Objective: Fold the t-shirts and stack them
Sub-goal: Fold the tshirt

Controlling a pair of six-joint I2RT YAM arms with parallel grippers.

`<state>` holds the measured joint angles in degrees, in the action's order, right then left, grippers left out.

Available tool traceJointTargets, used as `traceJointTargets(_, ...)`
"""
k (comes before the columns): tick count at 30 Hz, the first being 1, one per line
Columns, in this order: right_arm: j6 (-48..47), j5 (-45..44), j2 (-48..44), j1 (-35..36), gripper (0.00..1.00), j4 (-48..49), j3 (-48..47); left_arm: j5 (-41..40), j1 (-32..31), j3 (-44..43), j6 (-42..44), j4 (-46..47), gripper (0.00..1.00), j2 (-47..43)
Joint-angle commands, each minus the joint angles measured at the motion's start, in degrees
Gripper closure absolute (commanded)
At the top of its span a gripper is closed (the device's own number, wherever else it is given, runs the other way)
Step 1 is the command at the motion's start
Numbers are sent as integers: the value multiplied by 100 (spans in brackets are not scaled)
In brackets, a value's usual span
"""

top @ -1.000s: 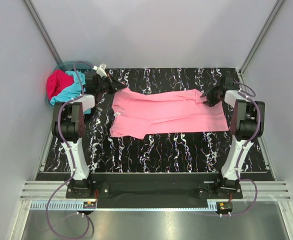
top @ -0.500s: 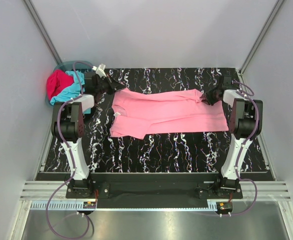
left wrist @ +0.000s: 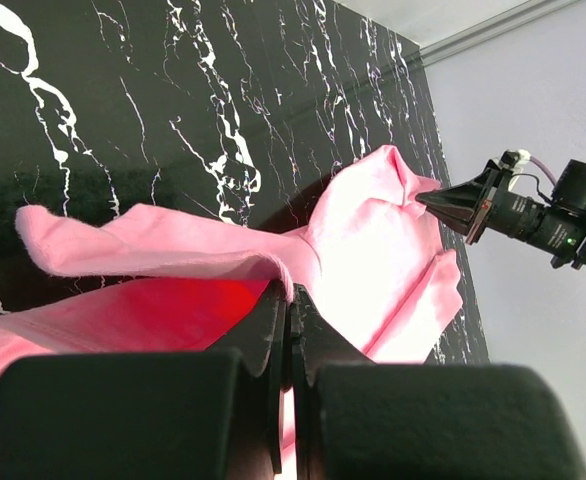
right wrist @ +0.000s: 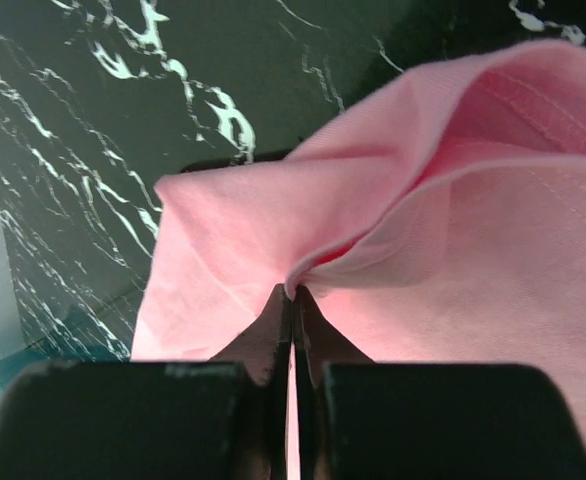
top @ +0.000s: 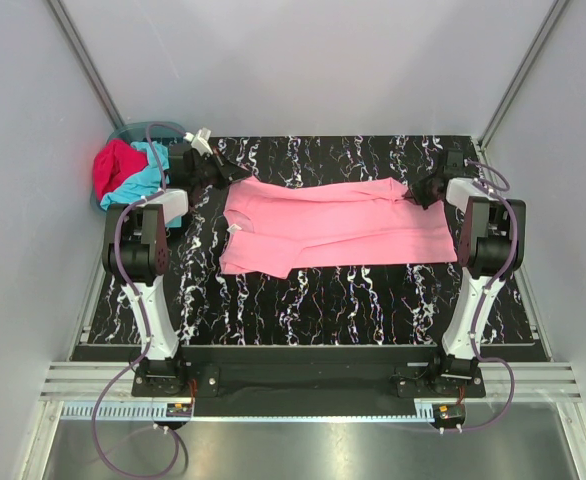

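1. Left gripper (top: 239,177) clenched on the far-left corner of the pink t-shirt (top: 333,225); right gripper (top: 411,193) pinched shut on the far-right corner.
2. My read: raise both corners evenly, keep the edge taut, carry it toward the near edge; uneven pull skews the fold.
3. Shirt spread out but not flat, centred on the table (top: 323,290), long axis left-right; white tag (top: 235,229) at left end, collar likely left.

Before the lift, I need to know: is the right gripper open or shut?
Shut. In its wrist view the right gripper's fingertips meet, pinching a ridge of the pink t-shirt.
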<state>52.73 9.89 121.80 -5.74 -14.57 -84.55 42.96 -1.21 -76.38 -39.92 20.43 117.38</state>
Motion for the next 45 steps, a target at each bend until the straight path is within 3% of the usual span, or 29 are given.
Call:
traceJointTargets(1,-87,-163,-262,-67,100,77,-342,169,42,-79,151,181,100,-339)
traceJointTargets(22,-167,47,-728,-1008,100,77,-729,169,77,27,46,287,100,-400)
traceJointTargets(33,-61,355,-842,-1017,100,191,-1010,195,86,44,37,269,100,-717)
traceJointTargets(45,97,602,-1017,-1017,100,481,-633,186,86,246,28,295,100,-1103)
